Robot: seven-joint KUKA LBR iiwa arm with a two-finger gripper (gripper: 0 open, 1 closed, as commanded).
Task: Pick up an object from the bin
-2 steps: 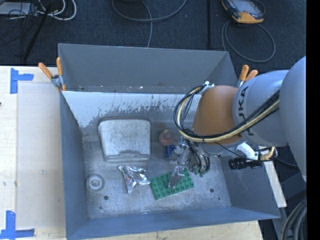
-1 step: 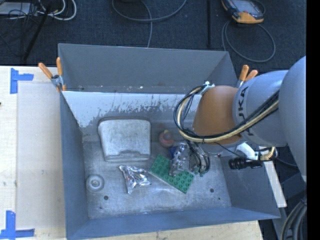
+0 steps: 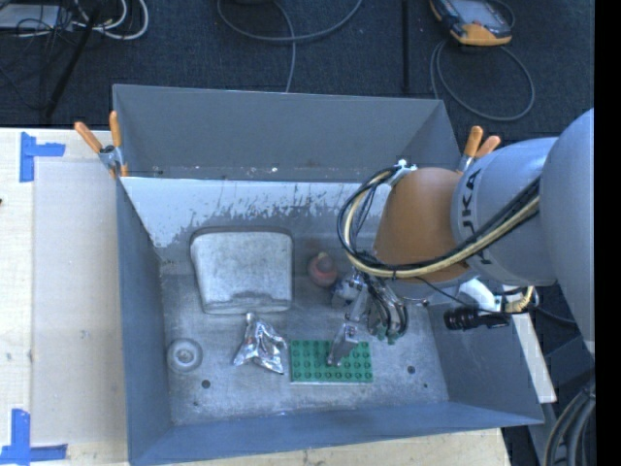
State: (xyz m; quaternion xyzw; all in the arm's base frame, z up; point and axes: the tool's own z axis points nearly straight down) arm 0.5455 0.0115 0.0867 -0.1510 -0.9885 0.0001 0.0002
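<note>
Across most of the view: grey metal bin with sloping walls, so loose things slide down and settle on its flat floor.

Grey robot arm enters from the right. It has a brown-orange wrist cover looped with cables and is bent steeply down so the tool points at the floor.

Pale grey rectangular plastic tub with rounded corners, lying mouth down at the left-centre of the floor, well apart from the tool.

Flat green studded building-brick plate, low on the floor near the front wall. Probably the thing being picked.

Claw: its tip is low over the plate's upper edge, touching it or just above it. Cannot tell whether it is apart or together, and nothing is visibly gripped. The plate lies flat, so an edge grip looks like the only way in.

Crumpled silver foil scrap, just left of the plate.

Small reddish-brown round lump, beside the tub's right end.

Small clear round cap, alone at the floor's left.
</note>
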